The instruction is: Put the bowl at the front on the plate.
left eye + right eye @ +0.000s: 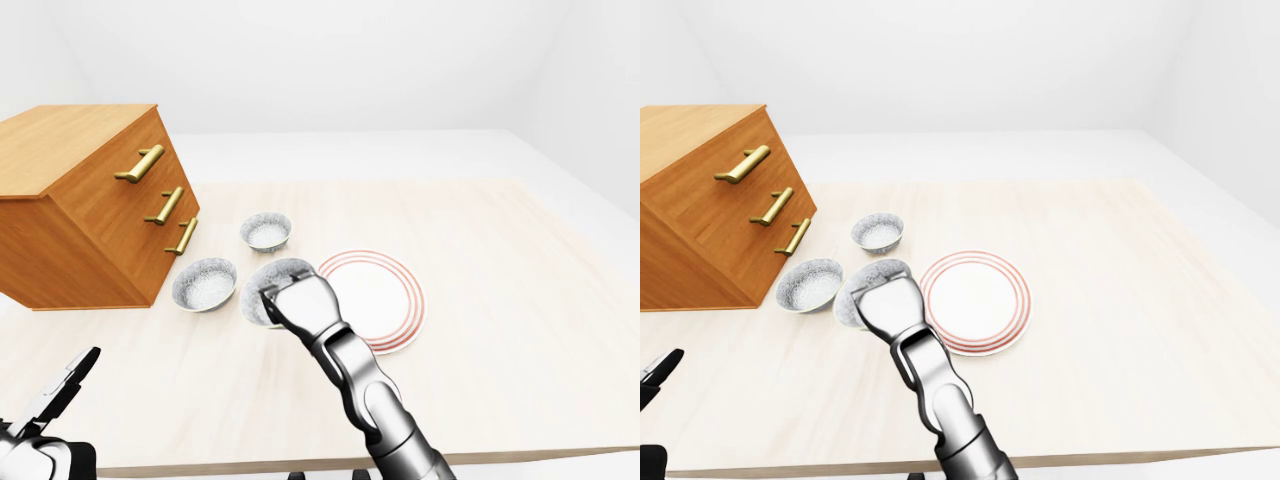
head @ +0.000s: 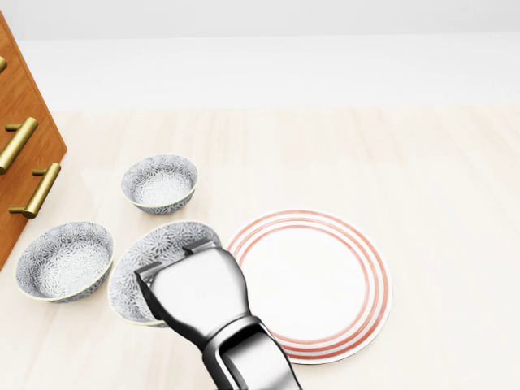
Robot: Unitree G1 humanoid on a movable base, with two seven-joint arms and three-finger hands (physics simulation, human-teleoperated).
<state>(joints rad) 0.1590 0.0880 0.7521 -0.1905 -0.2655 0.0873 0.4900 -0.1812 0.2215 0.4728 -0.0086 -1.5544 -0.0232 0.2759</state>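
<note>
Right hand [image 2: 195, 296] is closed on the near rim of the tilted patterned bowl [image 2: 154, 252] — the striped plate [image 2: 378, 284] lies immediately right, so the move runs rightward.

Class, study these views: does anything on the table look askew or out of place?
Only the tilted bowl in the right hand: it hangs tipped at the left rim of the plate, while the small bowl and left bowl sit upright. Nothing spilled or broken.
</note>
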